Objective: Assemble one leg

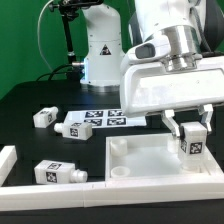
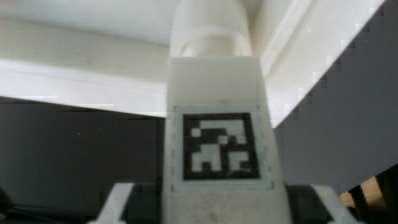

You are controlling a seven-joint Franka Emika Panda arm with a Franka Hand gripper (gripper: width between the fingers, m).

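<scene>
**Seating the leg: where the insertion could fail**

Nearest the exterior camera, a white rail (image 1: pixel 60 190) runs along the table edge from 6 to 7 o'clock. A loose leg (image 1: pixel 58 172) lies just behind it. Next, at 4 to 5 o'clock, lies the flat panel (image 1: pixel 150 162), with two corner holes visible on its 9 o'clock side.

At 3 o'clock the gripper (image 1: pixel 190 132) pinches the leg (image 1: pixel 192 144) upright over the panel's near right corner, tag toward the camera. In the wrist view the fingers (image 2: pixel 125 205) flank the tagged end of the post. Whether its lower end touches the panel cannot be told.

Three failures seem likely:
- If the post's end is off-centre over its hole, it may jam or cross-thread.
- A downward push on the rim could shove the panel, which shows no clamp.
- Twisting against resistance could make the smooth plastic slip in the grip.

Farther back, the marker board (image 1: pixel 95 122) sits near the centre and two more loose legs (image 1: pixel 44 117) at 9 o'clock. The arm's base (image 1: pixel 100 55) stands at 12 o'clock, and none of these lies in the way.
</scene>
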